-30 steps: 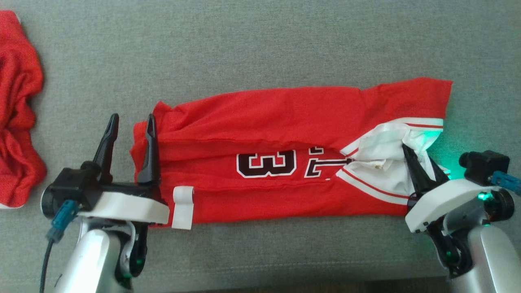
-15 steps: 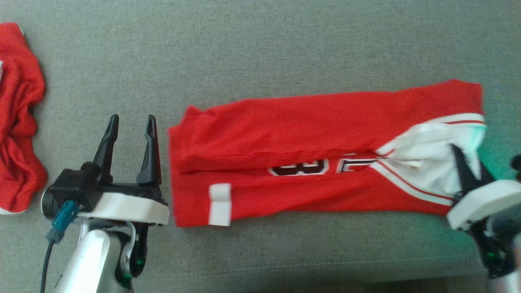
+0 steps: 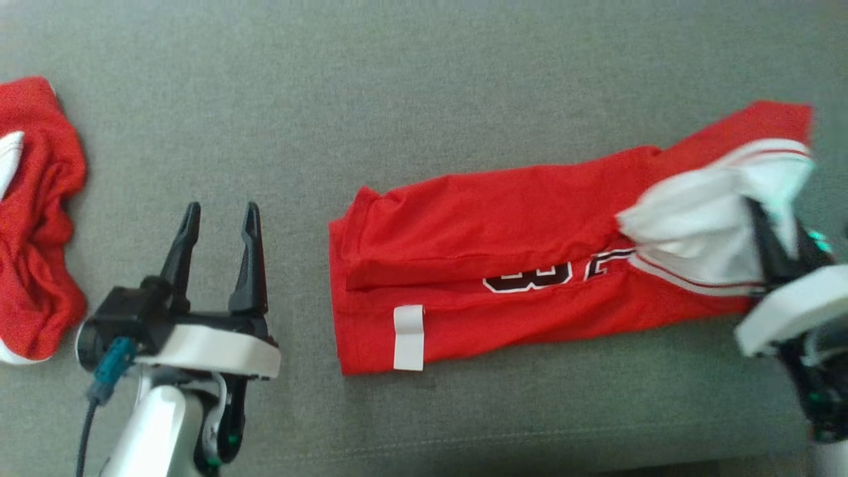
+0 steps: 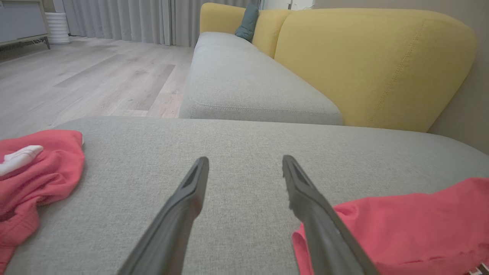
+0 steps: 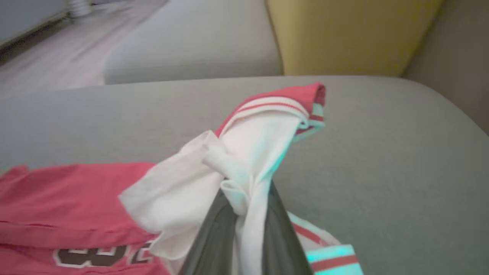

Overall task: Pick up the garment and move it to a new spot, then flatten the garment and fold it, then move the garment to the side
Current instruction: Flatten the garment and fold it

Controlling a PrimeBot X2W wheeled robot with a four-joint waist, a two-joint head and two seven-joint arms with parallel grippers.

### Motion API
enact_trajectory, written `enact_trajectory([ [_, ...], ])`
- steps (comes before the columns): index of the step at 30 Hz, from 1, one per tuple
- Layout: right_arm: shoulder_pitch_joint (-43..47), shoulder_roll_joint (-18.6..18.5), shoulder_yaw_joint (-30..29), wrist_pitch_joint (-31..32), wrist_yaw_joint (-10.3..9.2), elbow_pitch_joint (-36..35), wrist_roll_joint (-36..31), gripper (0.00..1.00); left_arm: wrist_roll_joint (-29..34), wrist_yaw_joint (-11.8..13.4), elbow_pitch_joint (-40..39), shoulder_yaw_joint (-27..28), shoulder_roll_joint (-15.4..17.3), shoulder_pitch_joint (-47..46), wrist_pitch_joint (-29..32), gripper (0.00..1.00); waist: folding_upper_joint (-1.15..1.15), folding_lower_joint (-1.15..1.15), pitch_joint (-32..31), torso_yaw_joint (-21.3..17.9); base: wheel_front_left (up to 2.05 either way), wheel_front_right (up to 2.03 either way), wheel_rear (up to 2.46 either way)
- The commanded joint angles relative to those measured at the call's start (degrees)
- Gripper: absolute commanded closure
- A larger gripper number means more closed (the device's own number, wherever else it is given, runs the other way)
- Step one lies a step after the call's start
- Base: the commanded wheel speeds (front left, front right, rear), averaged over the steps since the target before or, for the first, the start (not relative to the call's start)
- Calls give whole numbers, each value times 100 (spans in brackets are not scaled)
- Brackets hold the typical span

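The garment (image 3: 503,265) is a red jersey with black numbers and a white collar, folded into a long strip on the grey cushion (image 3: 424,99). My right gripper (image 3: 772,228) is shut on its white collar (image 5: 244,168) at the right end, which is bunched and lifted between the fingers. My left gripper (image 3: 222,218) stands open over bare cushion, apart from the garment's left edge (image 4: 401,225); its fingers (image 4: 183,214) hold nothing.
A second crumpled red cloth (image 3: 33,218) lies at the far left of the cushion (image 4: 34,172). In the left wrist view, a yellow sofa back (image 4: 374,65) and another grey seat (image 4: 244,84) rise beyond, with wooden floor (image 4: 88,80) to the left.
The right gripper has dragged the garment rightward by its collar, leaving a gap beside the left gripper. The collar end has risen. The head view has shifted a little.
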Motion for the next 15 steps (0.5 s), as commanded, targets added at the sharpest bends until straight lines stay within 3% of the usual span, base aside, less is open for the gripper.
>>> enact_trajectory([
  [1, -217, -54, 364, 155, -5, -426, -37, 100, -1, 13, -130, 172, 53, -2, -65, 0, 0, 0, -104, -16, 0, 0, 0],
  [7, -607, 405, 1572, 485, -5, -719, 139, 100, -4, 23, -152, 119, 34, 15, -64, 0, 0, 0, -183, 27, 0, 0, 0],
  [15, -1003, 919, 2752, 210, -5, 93, 615, 100, -27, -7, -112, 43, -15, -54, -64, 0, 0, 0, -74, 294, 0, 0, 0],
])
